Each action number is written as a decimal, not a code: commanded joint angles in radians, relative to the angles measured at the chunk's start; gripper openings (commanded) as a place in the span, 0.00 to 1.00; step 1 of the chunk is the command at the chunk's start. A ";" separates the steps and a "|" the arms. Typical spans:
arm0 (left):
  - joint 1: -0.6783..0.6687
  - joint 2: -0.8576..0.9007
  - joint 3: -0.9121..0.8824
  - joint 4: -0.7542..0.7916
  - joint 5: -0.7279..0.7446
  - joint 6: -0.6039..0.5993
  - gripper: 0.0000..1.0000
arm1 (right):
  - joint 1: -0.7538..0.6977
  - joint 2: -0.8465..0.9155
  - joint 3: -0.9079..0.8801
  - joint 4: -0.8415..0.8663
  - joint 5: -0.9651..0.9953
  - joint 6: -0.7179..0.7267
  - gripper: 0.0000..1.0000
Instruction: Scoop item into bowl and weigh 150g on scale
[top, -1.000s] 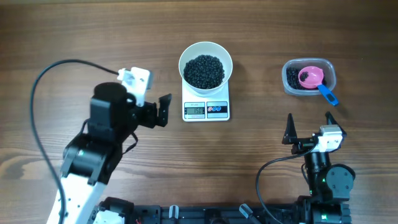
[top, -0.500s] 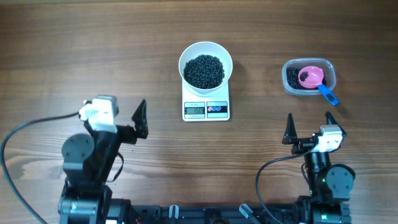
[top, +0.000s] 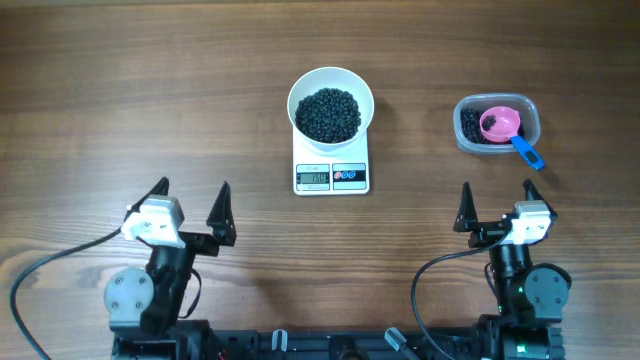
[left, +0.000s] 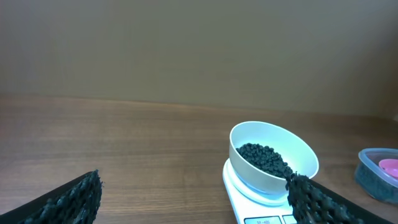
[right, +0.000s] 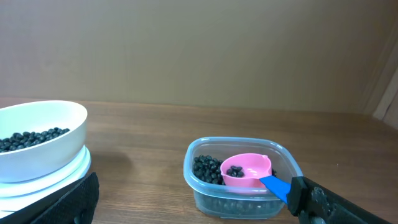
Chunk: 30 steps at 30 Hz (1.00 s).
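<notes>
A white bowl (top: 331, 92) holding a heap of shiny black beans (top: 328, 113) stands on the small white scale (top: 331, 177) at the table's middle; the same bowl (left: 273, 157) and beans (left: 264, 159) appear in the left wrist view, and the bowl (right: 38, 140) is at the left of the right wrist view. My left gripper (top: 192, 206) rests near the front left, open and empty. My right gripper (top: 496, 201) sits at the front right, open and empty, short of the tub.
A clear plastic tub (top: 497, 123) at the right holds more black beans and a pink scoop (top: 500, 123) with a blue handle (top: 528, 152); in the right wrist view the tub (right: 242, 180) lies just ahead, between the fingers. A black cable loops at the front left.
The left arm has drawn back from beside the scale toward the front-left edge and folded down. The right arm, bowl, scale and tub have not moved.
</notes>
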 joint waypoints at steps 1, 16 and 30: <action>0.008 -0.045 -0.037 0.013 0.016 -0.028 1.00 | 0.005 -0.012 -0.001 0.003 -0.004 0.018 1.00; 0.008 -0.169 -0.126 0.024 0.023 -0.069 1.00 | 0.005 -0.012 -0.001 0.003 -0.004 0.018 1.00; 0.007 -0.169 -0.279 0.212 0.019 -0.096 1.00 | 0.005 -0.012 -0.001 0.003 -0.004 0.018 1.00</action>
